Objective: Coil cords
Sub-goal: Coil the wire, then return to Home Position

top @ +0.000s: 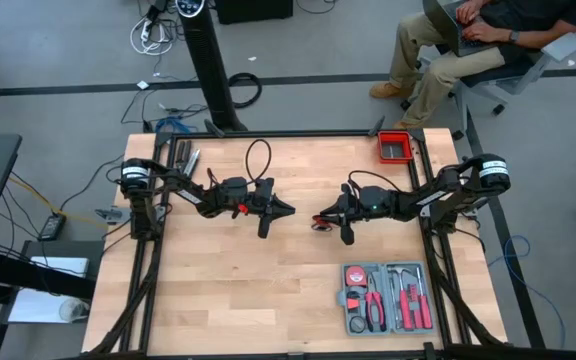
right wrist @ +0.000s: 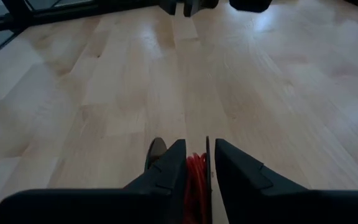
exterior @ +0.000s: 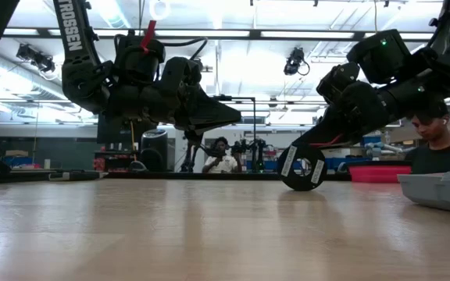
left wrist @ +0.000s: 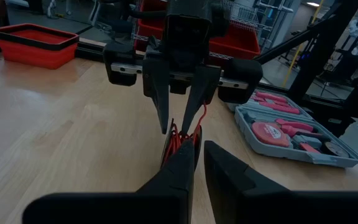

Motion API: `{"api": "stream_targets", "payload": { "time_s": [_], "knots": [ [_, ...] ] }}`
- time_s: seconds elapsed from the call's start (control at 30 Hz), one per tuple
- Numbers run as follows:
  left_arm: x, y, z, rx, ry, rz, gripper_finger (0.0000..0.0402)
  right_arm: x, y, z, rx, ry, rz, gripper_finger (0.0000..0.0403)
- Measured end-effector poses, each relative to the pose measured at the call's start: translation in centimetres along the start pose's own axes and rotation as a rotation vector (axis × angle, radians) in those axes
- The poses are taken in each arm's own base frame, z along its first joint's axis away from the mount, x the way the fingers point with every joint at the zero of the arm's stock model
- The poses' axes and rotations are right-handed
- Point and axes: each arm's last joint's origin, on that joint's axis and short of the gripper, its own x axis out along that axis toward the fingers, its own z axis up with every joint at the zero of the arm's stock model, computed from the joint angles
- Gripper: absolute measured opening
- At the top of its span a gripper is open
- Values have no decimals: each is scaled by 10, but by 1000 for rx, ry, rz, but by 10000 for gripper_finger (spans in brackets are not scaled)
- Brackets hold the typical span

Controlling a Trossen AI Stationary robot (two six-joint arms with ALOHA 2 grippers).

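Note:
The cords are one thin red cord (right wrist: 196, 171) wound on a small black spool (exterior: 303, 168) with white labels. The spool stands on edge at mid-table, low over the wood; whether it rests on the table, I cannot tell. My right gripper (top: 318, 221) comes in from the right and is closed on the spool. My left gripper (top: 288, 208) faces it from the left, a little higher and a short way off. Its fingers (left wrist: 182, 168) are nearly together, and I see nothing between them. The left wrist view shows the red cord (left wrist: 180, 138) between the right gripper's fingertips. My right gripper has the spool between its two fingers, with the red winding (right wrist: 194, 163) filling the gap and a thin flange edge (right wrist: 207, 155) beside one finger. The fingers slant down from the table's right. The spool stands upright on edge below the fingertips.
A grey tool case (top: 386, 298) with red-handled tools lies open at the near right. A red bin (top: 396, 148) sits at the far right edge. Bare wood lies to the near left. A seated person (top: 468, 40) is beyond the far right corner.

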Motion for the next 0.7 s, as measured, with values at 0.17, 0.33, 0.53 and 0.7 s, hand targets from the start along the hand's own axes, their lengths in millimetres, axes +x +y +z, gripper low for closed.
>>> {"api": "stream_targets", "payload": {
  "time_s": [0.17,0.33,0.53,0.7],
  "knots": [
    [0,0,0,0,0,0,42,0,0,2,-4,-18,2,84],
    [0,0,0,0,0,0,42,-1,-1,3,-13,-19,-1,84],
    [0,0,0,0,1,0,42,-12,-5,13,-26,-20,-24,82],
    [0,0,0,0,1,0,42,-20,-7,19,-33,-16,-40,82]
  ]
}}
